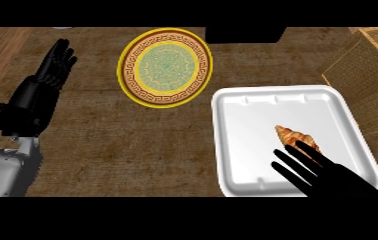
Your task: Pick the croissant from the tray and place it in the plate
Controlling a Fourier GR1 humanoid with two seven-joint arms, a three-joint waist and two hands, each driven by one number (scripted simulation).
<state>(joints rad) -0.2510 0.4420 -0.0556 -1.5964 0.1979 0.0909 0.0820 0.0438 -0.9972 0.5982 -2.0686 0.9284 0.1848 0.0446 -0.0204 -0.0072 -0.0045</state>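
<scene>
Small golden-brown croissant (297, 138) lying in the white foam tray (244, 134) on the brown table (111, 149), right robot hand (325, 176) open, straight fingers touching the croissant, round yellow patterned plate (166, 68) nearby, left robot hand (46, 79) open, resting at left edge

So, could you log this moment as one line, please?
right hand open by croissant | croissant in tray | plate bare | left hand resting
</scene>
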